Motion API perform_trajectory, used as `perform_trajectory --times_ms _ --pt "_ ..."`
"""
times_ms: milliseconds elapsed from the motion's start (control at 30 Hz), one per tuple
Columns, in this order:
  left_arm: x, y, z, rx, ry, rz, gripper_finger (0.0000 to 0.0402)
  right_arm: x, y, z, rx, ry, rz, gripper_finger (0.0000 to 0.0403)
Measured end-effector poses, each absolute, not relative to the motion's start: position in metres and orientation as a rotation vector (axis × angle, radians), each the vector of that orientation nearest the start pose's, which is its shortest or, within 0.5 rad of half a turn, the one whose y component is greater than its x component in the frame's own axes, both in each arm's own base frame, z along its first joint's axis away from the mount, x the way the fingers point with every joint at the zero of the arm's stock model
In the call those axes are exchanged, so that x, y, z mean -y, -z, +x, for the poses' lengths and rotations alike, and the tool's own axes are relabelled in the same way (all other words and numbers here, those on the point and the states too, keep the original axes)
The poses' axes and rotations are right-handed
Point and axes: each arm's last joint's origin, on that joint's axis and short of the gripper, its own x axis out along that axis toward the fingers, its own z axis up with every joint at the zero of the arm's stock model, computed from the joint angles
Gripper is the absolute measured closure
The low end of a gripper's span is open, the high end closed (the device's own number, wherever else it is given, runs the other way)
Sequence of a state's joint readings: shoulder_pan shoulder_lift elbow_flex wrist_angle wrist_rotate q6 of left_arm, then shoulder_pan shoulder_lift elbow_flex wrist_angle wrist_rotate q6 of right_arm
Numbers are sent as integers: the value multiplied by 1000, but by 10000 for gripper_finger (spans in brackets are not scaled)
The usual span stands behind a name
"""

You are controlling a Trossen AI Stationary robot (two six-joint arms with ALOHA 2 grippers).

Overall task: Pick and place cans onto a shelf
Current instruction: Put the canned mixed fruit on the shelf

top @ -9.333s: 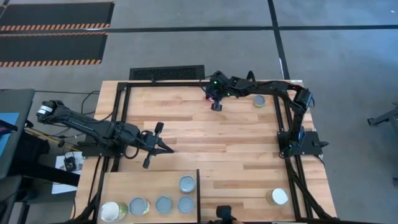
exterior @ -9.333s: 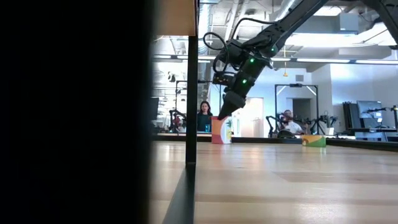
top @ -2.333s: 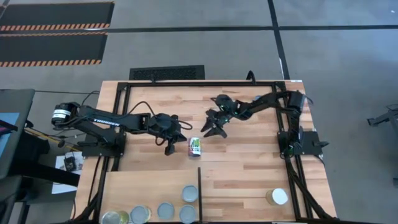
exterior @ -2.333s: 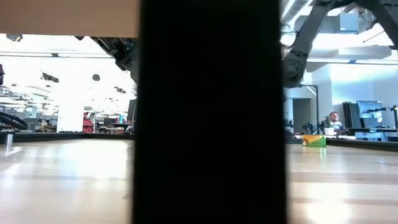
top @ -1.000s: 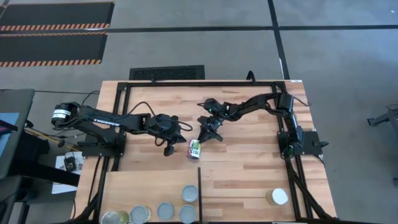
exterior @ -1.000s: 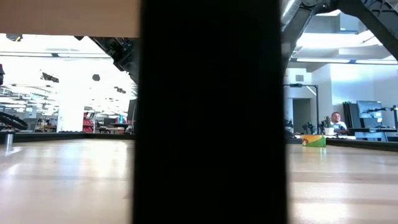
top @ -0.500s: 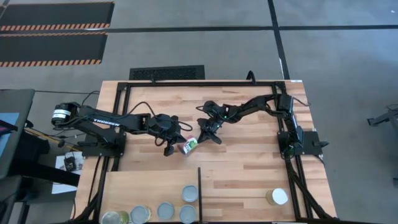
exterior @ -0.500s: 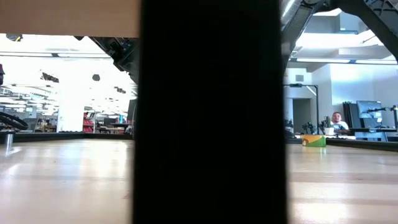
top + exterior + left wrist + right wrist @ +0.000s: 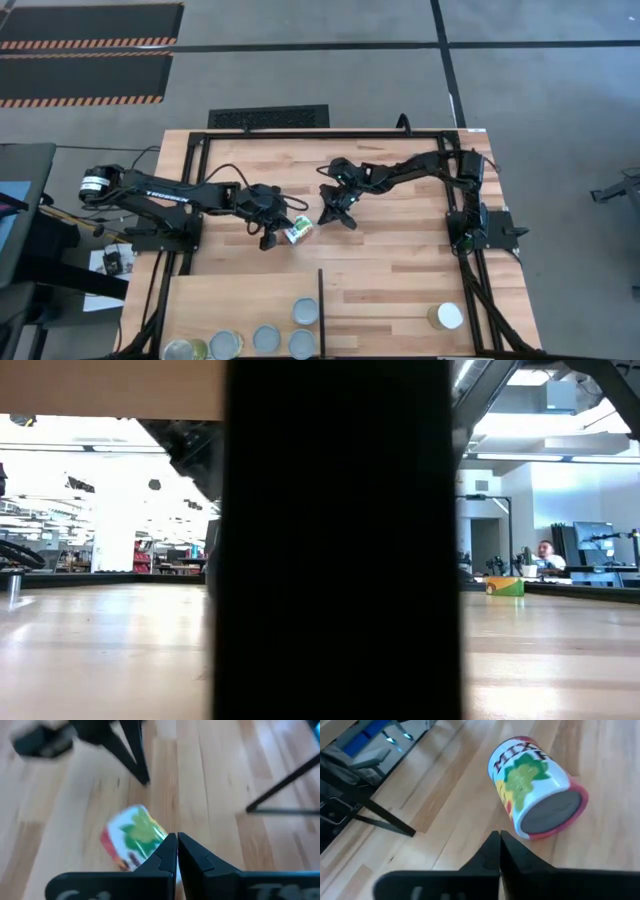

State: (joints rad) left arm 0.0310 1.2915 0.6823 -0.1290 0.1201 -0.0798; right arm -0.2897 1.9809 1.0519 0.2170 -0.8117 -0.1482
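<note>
The table (image 9: 400, 255) carries a toppled can (image 9: 298, 231) mid-board; the shelf (image 9: 240, 295) holds five upright cans (image 9: 304, 311).

White, green-and-red labelled can (image 9: 535, 797)

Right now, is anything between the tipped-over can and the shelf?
Nothing visible. The can lies on its side by the shut left pincer, with bare table between it and the shelf.
</note>
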Motion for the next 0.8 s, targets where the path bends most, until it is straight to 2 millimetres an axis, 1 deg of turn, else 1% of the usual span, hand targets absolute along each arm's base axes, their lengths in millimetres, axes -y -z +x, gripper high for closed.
perform_trajectory --times_ms 167,267,367,500,733,800 --pt "7 -194 248 -833 78 -105 401 90 -126 377 -595 -488 242 298" --pt "8 -192 246 -864 41 -77 401 93 -127 379 -589 -416 209 249" --pt "8 -192 246 -866 7 -66 401 97 -133 382 -523 -408 205 215" --pt "8 -192 246 -865 -6 -75 401 100 -136 383 -486 -410 201 200" --pt "6 -193 247 -846 -59 -82 401 99 -137 385 -486 -363 253 209" --pt "6 -192 249 -839 -76 -81 401 99 -132 388 -478 -348 257 210"
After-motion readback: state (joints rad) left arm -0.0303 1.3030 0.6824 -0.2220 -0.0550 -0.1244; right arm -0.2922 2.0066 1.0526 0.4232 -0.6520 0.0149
